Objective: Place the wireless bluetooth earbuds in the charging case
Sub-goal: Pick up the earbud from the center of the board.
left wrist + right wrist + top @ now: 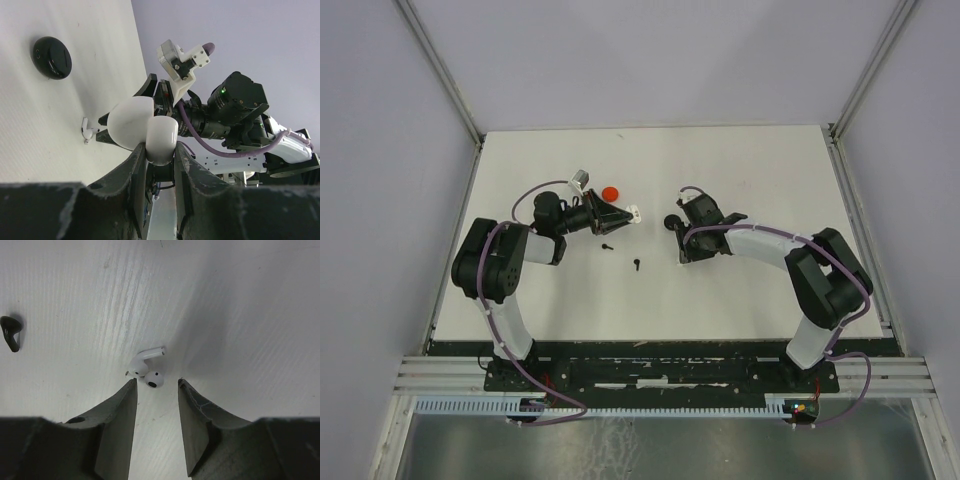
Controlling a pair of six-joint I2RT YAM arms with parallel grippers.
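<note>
Left fingers (137, 175) clamped on white charging case (162, 137); right fingers (117, 415) apart, tips down at white earbud (143, 366).

The top external camera is fixed above and behind the arm bases. It looks steeply down on the whole white table (740, 180) from far off. The left wrist camera sits close behind the left gripper (160, 150). It is rolled so the table runs up the frame's left side, and it faces the right arm (235, 110), which the top view also covers. The right wrist camera looks down past the right gripper (156, 382) at the table from close range.
</note>
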